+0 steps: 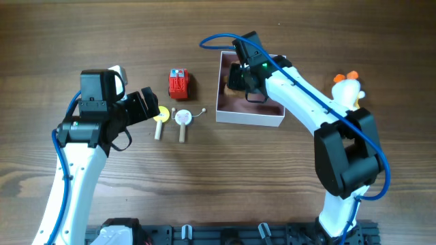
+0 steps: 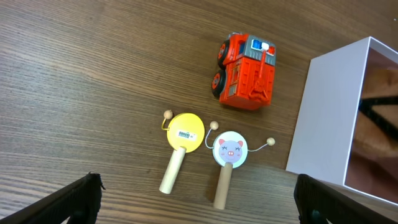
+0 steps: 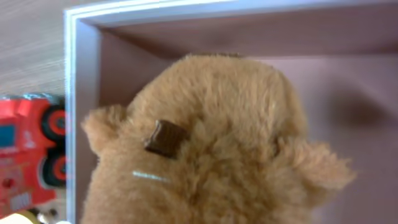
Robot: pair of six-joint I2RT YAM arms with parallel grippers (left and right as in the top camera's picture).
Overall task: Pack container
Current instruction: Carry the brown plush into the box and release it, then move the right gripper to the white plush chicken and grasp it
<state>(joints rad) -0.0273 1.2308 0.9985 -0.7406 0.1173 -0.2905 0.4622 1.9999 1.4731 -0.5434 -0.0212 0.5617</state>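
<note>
Holding the left claw [image 1: 148, 107] spread wide over the table [image 1: 68, 41], just beside a yellow drum [image 2: 185, 132] and a pig-faced drum [image 2: 229, 149]. Hanging the right claw [image 1: 244, 78] low in the container [image 1: 248, 117], sitting just right of the red truck [image 1: 179, 83], over a brown plush toy [image 3: 211, 143] lying inside. Not telling whether clamped or loose.

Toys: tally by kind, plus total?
Rattle drums: 2
Truck: 1
Brown plush, in the container: 1
White bird: 1
Total: 5
</note>
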